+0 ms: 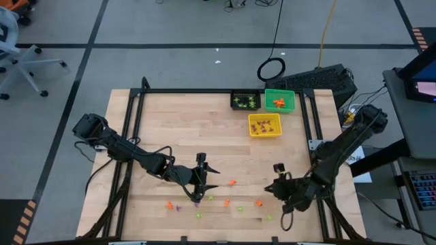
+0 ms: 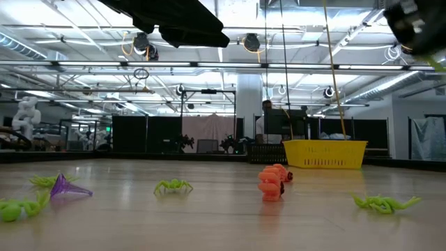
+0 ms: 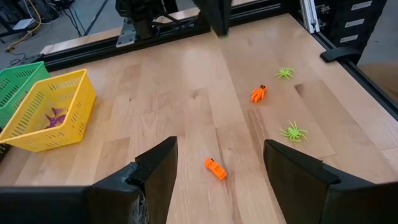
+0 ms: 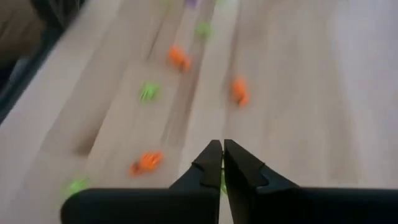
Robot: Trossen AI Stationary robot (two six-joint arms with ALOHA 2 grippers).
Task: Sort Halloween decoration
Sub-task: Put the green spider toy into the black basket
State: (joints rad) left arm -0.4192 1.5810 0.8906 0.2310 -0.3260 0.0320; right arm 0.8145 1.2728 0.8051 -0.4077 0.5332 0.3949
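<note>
Tiny Halloween trinkets lie scattered along the table's near part: orange ones (image 1: 232,182), light-green spiders (image 1: 210,198) and purple ones (image 1: 180,208). My left gripper (image 1: 201,182) hangs open above them. In its wrist view an orange trinket (image 3: 215,168) lies on the wood ahead, between the open fingers and below them. My right gripper (image 1: 270,189) is raised off the table at the near right, shut (image 4: 222,149), with a sliver of a light-green trinket (image 4: 222,179) between its fingers. My right gripper pinches a light-green trinket between its two shut fingers; only a thin green strip (image 4: 222,180) shows in the slit behind the tips. The fingers slant down toward the table. The trinket is lifted clear, and a green leg (image 2: 437,64) sticks out below the gripper.
Three square bins stand at the far right: black (image 1: 245,101), green (image 1: 280,101) and yellow (image 1: 265,125), the yellow one holding purple pieces (image 3: 56,116). A black frame (image 1: 204,90) borders the table. Bare wood lies between the trinkets and the bins.
</note>
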